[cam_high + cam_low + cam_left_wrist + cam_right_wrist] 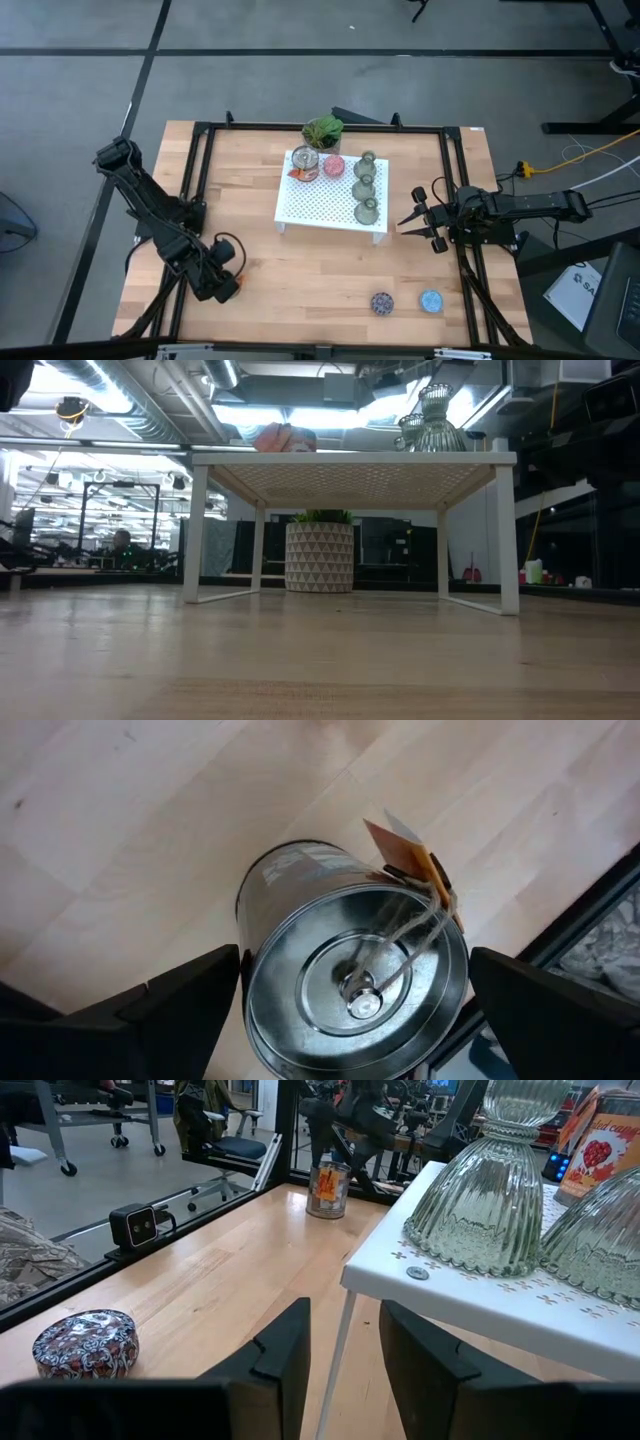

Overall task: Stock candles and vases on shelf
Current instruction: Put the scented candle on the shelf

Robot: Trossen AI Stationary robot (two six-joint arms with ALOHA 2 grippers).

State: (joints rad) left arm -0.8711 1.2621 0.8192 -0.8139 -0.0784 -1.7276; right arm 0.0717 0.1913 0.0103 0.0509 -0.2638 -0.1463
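Note:
The white perforated shelf (318, 208) stands on its legs at the table's middle. On it sit a silver tin candle (305, 163), a pink candle (333, 166) and three olive-green vases (367, 160) (363, 185) (367, 210). A second silver tin candle with an orange tag (355, 985) stands on the table at the near left. My left gripper (228, 280) is above it, open, one finger on each side of the tin. My right gripper (420, 222) is open and empty, just right of the shelf's right edge (480, 1305). A dark blue-purple candle (381, 303) and a light blue candle (431, 300) lie on the table at the near right.
A leafy potted plant (322, 132) stands just behind the shelf's far edge and shows under the shelf in the low view (320, 550). A black frame (200, 130) runs around the tabletop. Bare wood lies in front of the shelf.

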